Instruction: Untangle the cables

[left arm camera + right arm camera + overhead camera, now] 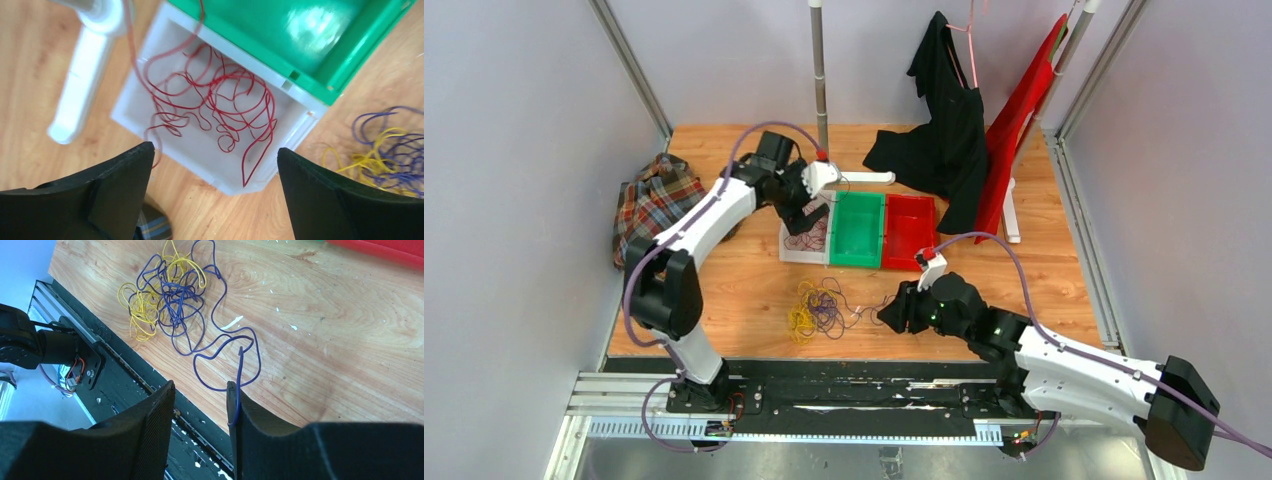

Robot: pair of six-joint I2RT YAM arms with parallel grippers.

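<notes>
Low in the right wrist view, the right gripper (199, 391) stands part open. A purple cable (238, 371) lies against one finger, unpinched. Beyond it, upper left, the yellow-and-purple tangle (165, 295) rests on the table (350, 340). Farther off, the left gripper (215, 150) gapes empty over the white tray (131, 116) holding the red cable (220, 100). This looks like colour sorting; next, the right gripper should pinch the purple and draw it free.

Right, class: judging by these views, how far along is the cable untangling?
Done: the red cable lies alone in the white bin, the left gripper open above it. In hand: the right gripper, jaws apart, has the loose end of the purple cable against one finger. Left: purple cable and yellow cable are knotted together on the table.
</notes>
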